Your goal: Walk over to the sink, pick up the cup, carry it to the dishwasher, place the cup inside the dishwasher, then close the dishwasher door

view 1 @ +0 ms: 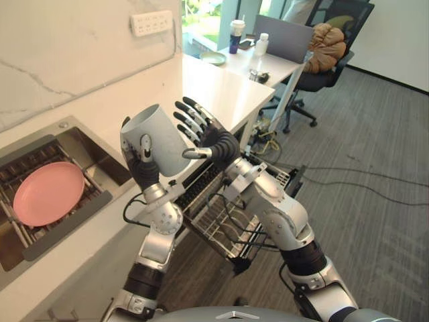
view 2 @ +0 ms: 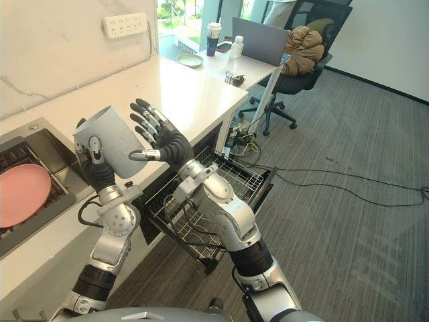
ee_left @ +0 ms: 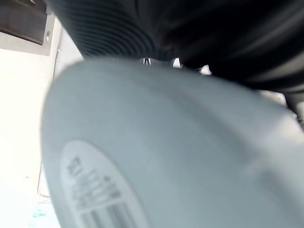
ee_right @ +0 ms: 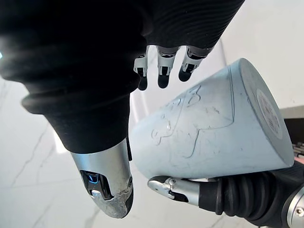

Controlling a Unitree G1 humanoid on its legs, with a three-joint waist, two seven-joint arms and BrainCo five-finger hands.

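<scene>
Left eye view: the grey cup (view 1: pixel 157 134) is held in the air above the counter's edge, between the sink and the pulled-out dishwasher rack (view 1: pixel 218 225). It is clear of the wire, and its long axis is tilted, with the open mouth up and away from the robot and the base down toward the rack. The left hand (view 1: pixel 142 168) grasps it from beneath, fingers and thumb curled round the wall. The right hand (view 1: pixel 213 139) stands just beside the cup, over the rack, with its fingers spread straight and holding nothing. Its thumb is clear of the wall. The holding hand is thus the farther from the rack, so lowering probably calls for a reach across or a handover. To the left of the rack lie the sink (view 1: pixel 100 164) and its pink plate (view 1: pixel 48 193).
</scene>
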